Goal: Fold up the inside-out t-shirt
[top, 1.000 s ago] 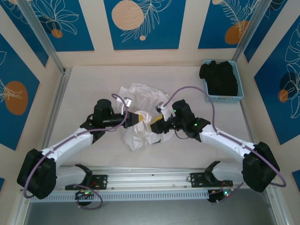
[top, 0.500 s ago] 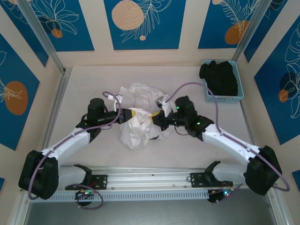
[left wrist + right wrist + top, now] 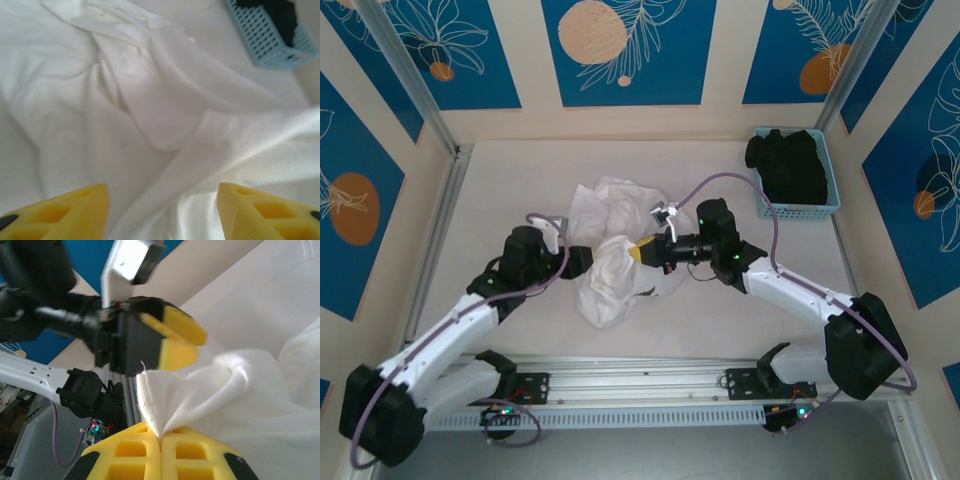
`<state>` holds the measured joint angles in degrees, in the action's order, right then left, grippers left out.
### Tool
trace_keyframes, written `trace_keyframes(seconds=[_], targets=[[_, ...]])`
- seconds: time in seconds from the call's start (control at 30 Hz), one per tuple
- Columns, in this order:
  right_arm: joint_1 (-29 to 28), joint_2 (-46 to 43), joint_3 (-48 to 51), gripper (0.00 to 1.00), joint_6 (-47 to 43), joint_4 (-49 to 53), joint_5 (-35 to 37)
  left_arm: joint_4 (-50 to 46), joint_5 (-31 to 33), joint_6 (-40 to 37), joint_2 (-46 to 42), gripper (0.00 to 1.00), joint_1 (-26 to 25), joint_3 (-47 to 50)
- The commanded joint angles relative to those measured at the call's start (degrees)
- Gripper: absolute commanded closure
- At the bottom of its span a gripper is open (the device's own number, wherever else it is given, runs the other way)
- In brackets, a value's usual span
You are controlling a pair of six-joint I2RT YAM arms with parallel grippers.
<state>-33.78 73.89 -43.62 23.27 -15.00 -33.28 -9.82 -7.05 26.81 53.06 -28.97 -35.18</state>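
The inside-out t-shirt [image 3: 608, 280] lay bunched in a wrinkled heap at the middle of the table [image 3: 720, 170], between my two arms. It was far from flat. Its long run went roughly from the far side toward my bases, leaning a little to my left at the far end.

My right claw [image 3: 161, 445] was clenched on a fold of the white cloth. The fabric rose in a thin pleat from between the yellow pads and draped away to the right. That pinch sat on the shirt's right side, about halfway along its length.

My left claw [image 3: 162, 210] stood released, its yellow fingers apart and holding nothing. The shirt spread out ahead of it and beneath it. It pointed to my right, straight at the right claw, with a ridge of cloth between the two and the claws near each other.

I judged that the next move turned on the left claw. The loose bulk lay on its side, so it was the nearer one to take a fresh edge. The basket [image 3: 800, 205] with the black garment [image 3: 788, 165] sat well apart at the far right.
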Motion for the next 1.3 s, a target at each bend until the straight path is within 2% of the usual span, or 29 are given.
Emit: trace_keyframes(seconds=[0.0,0.1,0.17,0.27,0.33,0.47,0.6,0.63,0.7,0.77,0.87,0.97,1.07,1.27], targets=[[0.1,1.4,-2.9,1.00,3.0,-2.2,-1.4,-13.9,18.1,-3.8,-5.4,0.40,-5.0,-2.9],[0.1,1.9,-3.3,1.00,2.9,-1.5,-0.5,-10.6,10.8,-1.2,-5.8,0.48,-9.0,-2.2],[0.3,1.9,-3.4,1.00,2.8,-1.5,-0.3,-6.3,5.0,0.5,-2.1,0.52,-10.9,-2.1],[0.3,2.0,-3.4,1.00,2.7,-1.2,0.0,-2.6,1.8,0.4,4.6,0.54,-12.2,-3.4],[0.4,1.9,-3.4,1.00,2.6,-1.1,0.0,-0.3,1.5,-0.5,7.7,0.54,-12.3,-3.6],[0.6,1.3,-3.0,1.00,2.2,-0.4,-0.1,0.4,7.5,-3.9,13.3,0.52,-12.2,-5.5],[0.9,0.1,-2.1,1.00,2.0,-0.3,0.0,5.1,3.2,-5.1,19.5,0.51,-11.4,-7.1],[1.0,-0.2,-1.8,1.00,1.7,-0.4,0.2,7.2,0.6,-5.0,21.5,0.54,-11.3,-7.5],[1.6,-1.5,-1.0,1.00,0.5,0.6,1.3,10.7,-6.0,-3.5,24.3,0.77,-10.1,-8.3],[3.3,-3.9,0.2,1.00,-1.6,3.4,3.5,17.0,-14.5,-1.1,22.7,1.00,-7.3,-6.2],[6.7,-6.8,2.5,1.00,-2.6,4.5,3.4,30.9,-28.7,4.2,15.1,1.00,-2.8,-0.4],[7.1,-7.5,1.7,1.00,-5.4,7.7,3.3,39.6,-39.0,7.1,9.4,1.00,-1.5,1.8],[7.4,-8.3,0.9,0.98,-7.9,10.0,4.1,45.2,-41.2,9.0,5.6,1.00,-1.2,4.2],[8.9,-9.6,-0.5,0.91,-8.0,14.1,4.7,53.7,-45.9,13.5,4.7,1.00,-0.5,6.5]])
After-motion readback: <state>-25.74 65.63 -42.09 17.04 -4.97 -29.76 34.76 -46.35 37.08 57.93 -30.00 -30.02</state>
